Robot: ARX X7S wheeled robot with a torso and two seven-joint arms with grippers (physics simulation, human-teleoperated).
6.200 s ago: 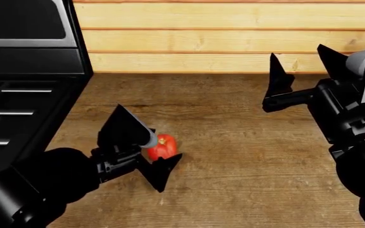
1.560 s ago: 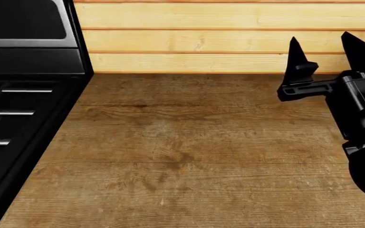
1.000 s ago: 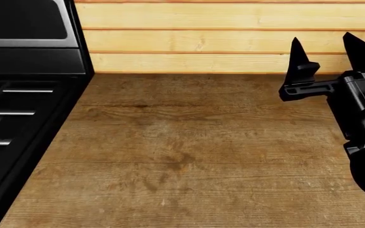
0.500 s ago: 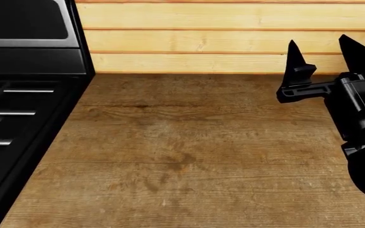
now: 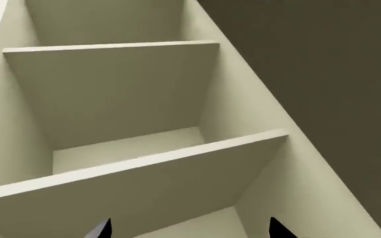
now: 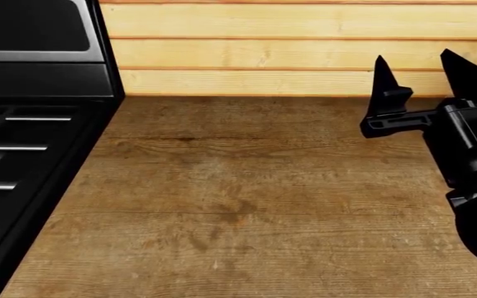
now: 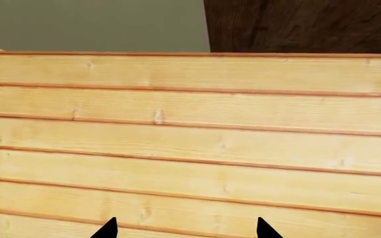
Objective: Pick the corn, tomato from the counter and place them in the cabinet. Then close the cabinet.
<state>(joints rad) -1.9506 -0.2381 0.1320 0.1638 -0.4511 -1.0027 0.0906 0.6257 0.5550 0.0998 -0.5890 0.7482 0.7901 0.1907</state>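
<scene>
Tomato gone from counter [image 6: 247, 186]; left wrist faces cabinet [image 5: 131, 163] shelves

I noted the right gripper [image 6: 421, 71] finished in matte black throughout, with two pointed, fin-shaped fingers [image 6: 385, 84] on a slim crossbar. Behind them sat a blocky, faceted black wrist housing [image 6: 471, 149] carrying a small pale grey panel. In both wrist views I saw only dark triangular fingertips [image 7: 265, 230]. No cables, screws or markings were discernible.

Right end effector [image 6: 425, 77] raised, fingers spread; left end effector [image 5: 189, 229] likewise parted.
</scene>
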